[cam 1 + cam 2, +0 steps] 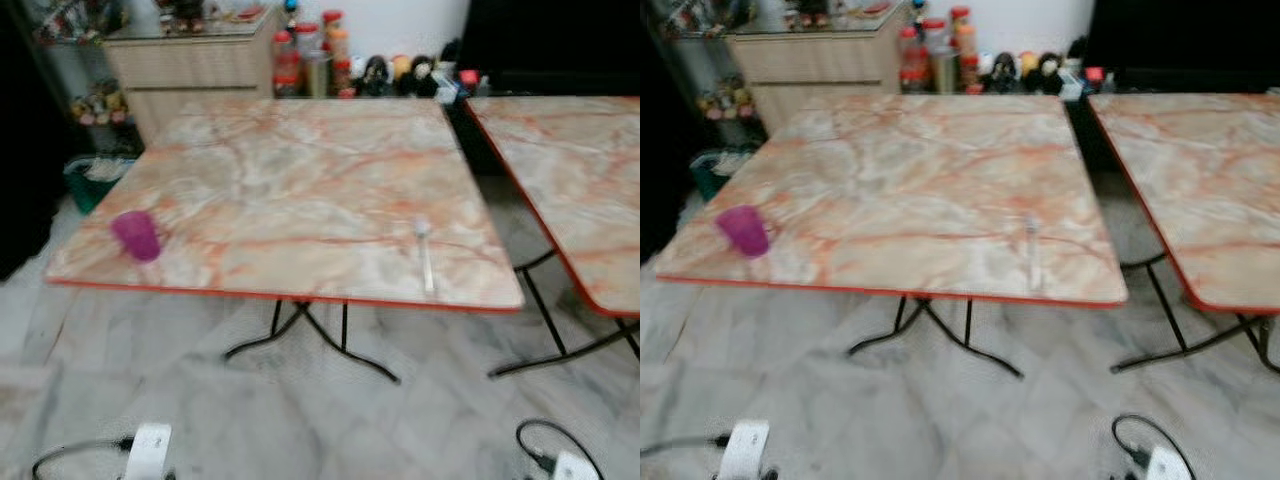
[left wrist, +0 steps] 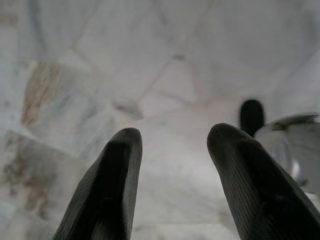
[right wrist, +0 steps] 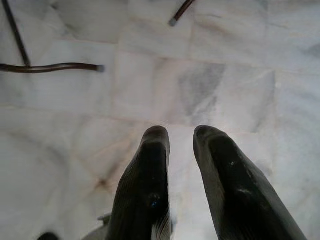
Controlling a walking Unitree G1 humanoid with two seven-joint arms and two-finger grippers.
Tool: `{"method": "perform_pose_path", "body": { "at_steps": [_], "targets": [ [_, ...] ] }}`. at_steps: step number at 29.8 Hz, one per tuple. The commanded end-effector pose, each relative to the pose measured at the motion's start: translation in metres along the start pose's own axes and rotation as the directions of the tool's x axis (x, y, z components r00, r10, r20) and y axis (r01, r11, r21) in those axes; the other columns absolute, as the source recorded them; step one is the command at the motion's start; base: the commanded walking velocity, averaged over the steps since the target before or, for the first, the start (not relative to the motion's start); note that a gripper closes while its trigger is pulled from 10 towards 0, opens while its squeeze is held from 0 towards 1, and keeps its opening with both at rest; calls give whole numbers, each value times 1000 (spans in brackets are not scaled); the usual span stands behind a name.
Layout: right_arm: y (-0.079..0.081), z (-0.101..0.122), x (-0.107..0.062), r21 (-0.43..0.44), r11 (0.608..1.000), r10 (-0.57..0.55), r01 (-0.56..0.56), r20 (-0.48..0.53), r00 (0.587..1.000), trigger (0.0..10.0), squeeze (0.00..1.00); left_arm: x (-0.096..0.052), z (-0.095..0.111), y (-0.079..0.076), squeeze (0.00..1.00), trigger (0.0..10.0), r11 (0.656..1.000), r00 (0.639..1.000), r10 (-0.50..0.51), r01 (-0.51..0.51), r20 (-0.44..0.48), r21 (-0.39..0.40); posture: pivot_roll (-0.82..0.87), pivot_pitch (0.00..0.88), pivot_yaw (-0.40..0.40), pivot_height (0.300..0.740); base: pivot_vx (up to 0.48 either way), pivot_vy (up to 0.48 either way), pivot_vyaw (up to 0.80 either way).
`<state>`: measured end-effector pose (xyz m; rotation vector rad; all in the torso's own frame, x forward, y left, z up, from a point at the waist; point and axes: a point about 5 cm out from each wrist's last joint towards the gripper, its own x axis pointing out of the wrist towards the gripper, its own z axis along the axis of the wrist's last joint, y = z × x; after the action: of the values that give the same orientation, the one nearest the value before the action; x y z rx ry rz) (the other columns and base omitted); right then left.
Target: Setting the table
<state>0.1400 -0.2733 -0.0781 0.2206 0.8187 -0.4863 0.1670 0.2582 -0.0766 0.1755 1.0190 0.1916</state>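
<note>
A purple cup (image 1: 137, 235) is sitting near the left front corner of the marble table (image 1: 290, 170); a fork (image 1: 425, 255) is lying near its right front edge; the left gripper (image 2: 172, 150) and right gripper (image 3: 180, 142) are hanging over the tiled floor (image 3: 225, 75), fingers apart, gripping nothing

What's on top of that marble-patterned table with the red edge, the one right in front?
On the marble-patterned table stand a purple plastic cup near its front left corner and a silver fork near its front right edge. The cup's inside cannot be seen from here.
</note>
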Motion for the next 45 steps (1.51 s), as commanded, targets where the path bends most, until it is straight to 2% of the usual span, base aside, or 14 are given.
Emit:
{"method": "perform_pose_path", "body": {
  "at_steps": [1, 15, 20, 25, 27, 45],
  "targets": [
    [-6, 0, -1, 4, 1000, -15, 15, 6, 1000, 10000, 0, 1, 5, -4, 0, 10000, 1000, 1000, -7, 7, 11, 3, 49, 26, 13, 740, 0, 345, 0],
    [-4, 1, -1, 33, 999, -3, 2, 29, 1000, 10000, 0, 1, 6, -4, 0, 10000, 1000, 1000, -14, 14, 18, 0, 49, 9, 14, 740, 0, 0, 0],
    [-5, 1, -1, 6, 1000, -6, 6, 27, 1000, 10000, 0, 1, 5, -5, 0, 10000, 1000, 1000, -18, 18, 14, 1, 48, 3, 14, 740, 0, 0, 0],
    [-5, 1, -2, -4, 1000, -3, 3, 29, 1000, 10000, 0, 1, 5, -4, 0, 10000, 1000, 1000, -19, 19, 12, 9, 46, 0, 14, 740, 304, 0, 731],
    [-5, -1, -2, 29, 999, -14, 14, 20, 1000, 10000, 0, 1, 4, -5, 0, 10000, 1000, 1000, -20, 20, 12, 10, 45, 0, 13, 740, 307, 0, 450],
    [-5, 1, -1, 18, 1000, -14, 14, 29, 999, 10000, 0, 1, 6, -5, 0, 10000, 1000, 1000, -19, 19, 11, 8, 44, 9, 9, 740, 301, 0, 0]
  ]
}}
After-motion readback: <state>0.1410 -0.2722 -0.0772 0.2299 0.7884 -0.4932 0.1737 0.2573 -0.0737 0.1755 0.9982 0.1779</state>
